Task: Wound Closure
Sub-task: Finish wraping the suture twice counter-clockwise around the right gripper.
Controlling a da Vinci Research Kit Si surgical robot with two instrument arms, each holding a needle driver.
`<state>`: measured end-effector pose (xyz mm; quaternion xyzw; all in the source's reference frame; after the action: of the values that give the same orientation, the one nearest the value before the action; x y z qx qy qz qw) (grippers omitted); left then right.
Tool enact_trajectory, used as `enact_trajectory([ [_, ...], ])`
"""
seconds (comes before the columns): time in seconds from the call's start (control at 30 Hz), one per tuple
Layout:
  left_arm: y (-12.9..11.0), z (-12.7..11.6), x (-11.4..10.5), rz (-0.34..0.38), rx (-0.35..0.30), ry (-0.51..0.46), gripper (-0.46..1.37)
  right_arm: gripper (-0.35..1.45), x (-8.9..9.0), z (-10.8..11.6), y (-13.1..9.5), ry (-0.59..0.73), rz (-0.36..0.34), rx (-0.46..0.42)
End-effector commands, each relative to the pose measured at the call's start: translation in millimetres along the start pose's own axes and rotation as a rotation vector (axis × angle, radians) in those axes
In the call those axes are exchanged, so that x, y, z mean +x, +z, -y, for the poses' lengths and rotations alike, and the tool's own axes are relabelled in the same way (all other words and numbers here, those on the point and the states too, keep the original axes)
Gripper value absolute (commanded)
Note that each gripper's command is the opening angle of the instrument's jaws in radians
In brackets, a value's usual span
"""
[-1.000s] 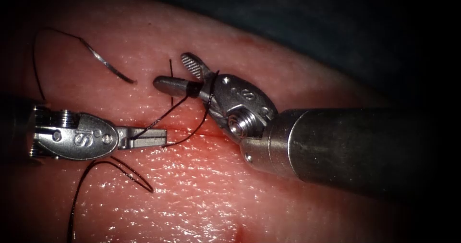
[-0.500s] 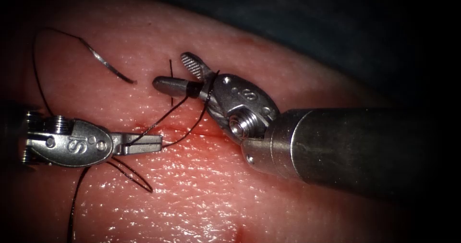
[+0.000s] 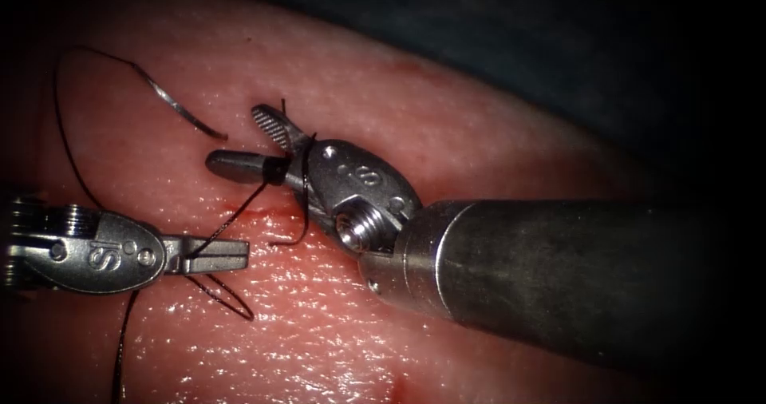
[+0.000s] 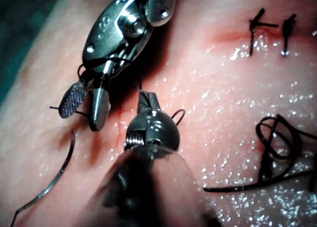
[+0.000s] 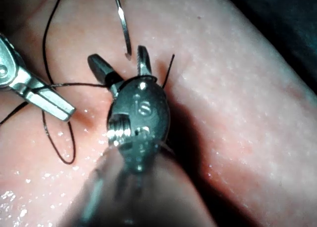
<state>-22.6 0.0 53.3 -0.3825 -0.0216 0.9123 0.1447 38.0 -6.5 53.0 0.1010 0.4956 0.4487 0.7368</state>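
Observation:
My left tool (image 3: 230, 255) is shut on the black thread (image 3: 239, 210), which runs up and to the right and loops around my right tool. The right tool (image 3: 239, 139) stands open above the cut (image 3: 263, 212), and a short thread end (image 3: 282, 105) sticks up beside its upper jaw. The curved needle (image 3: 171, 101) lies free on the tissue's surface, left of the cut, held by neither tool. From the left wrist view, the left tool (image 4: 147, 99) sits beside the open right tool (image 4: 85, 106) and the needle (image 4: 54, 180). The right wrist view has the open right tool (image 5: 121, 63), the needle (image 5: 122, 24) and the left tool (image 5: 47, 98).
Thread trails from the needle in a long arc (image 3: 60, 124) and passes under the left tool. Two tied stitches (image 4: 255, 26) and a loose coil of thread (image 4: 277, 143) lie on the tissue (image 3: 335, 332). Red fluid wets the cut.
The right tool has moved left, still open with the thread loop around it. The left tool has drawn back to the left and slightly down, still holding the thread.

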Motion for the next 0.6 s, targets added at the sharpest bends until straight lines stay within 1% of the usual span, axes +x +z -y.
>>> enact_trajectory([
  [0.03, -0.2, 0.1, 0.0, 0.007, -0.005, 0.005, -0.35, 1.11, -0.1, -0.1, 0.0, -0.042, 0.015, 0.016],
  [0.1, -0.5, 0.1, 0.2, 0.018, -0.001, 0.013, -0.35, 1.03, -0.1, 0.0, 0.0, -0.062, 0.032, 0.033],
  [0.17, -0.9, 0.1, 0.4, 0.03, 0.003, 0.021, -0.35, 0.5, -0.2, 0.0, -0.1, -0.1, 0.058, 0.054],
  [0.2, -1.0, 0.1, 0.5, 0.034, 0.004, 0.024, -0.35, 0.0, -0.3, 0.1, -0.2, -0.119, 0.07, 0.066],
  [0.23, -1.1, 0.1, 0.6, 0.037, 0.005, 0.026, -0.35, -0.35, -0.3, 0.2, -0.4, -0.133, 0.086, 0.082],
  [0.4, -1.4, 0.6, 1.4, 0.051, 0.004, 0.046, -0.35, -0.35, -0.4, 0.6, -0.6, -0.276, 0.124, 0.123],
  [0.43, -1.5, 1.1, 1.7, 0.054, 0.002, 0.05, -0.35, -0.35, -0.4, 0.7, -0.7, -0.304, 0.125, 0.156],
  [0.47, -1.5, 1.2, 1.8, 0.055, 0.001, 0.054, -0.35, -0.35, -0.5, 0.7, -0.7, -0.304, 0.124, 0.159],
  [0.53, -1.5, 1.8, 2.2, 0.059, -0.001, 0.06, -0.35, -0.35, -0.5, 0.9, -0.8, -0.334, 0.122, 0.208],
  [0.6, -1.5, 2.2, 2.5, 0.06, -0.001, 0.07, -0.35, -0.35, -0.6, 1.1, -1.0, -0.342, 0.119, 0.274],
])
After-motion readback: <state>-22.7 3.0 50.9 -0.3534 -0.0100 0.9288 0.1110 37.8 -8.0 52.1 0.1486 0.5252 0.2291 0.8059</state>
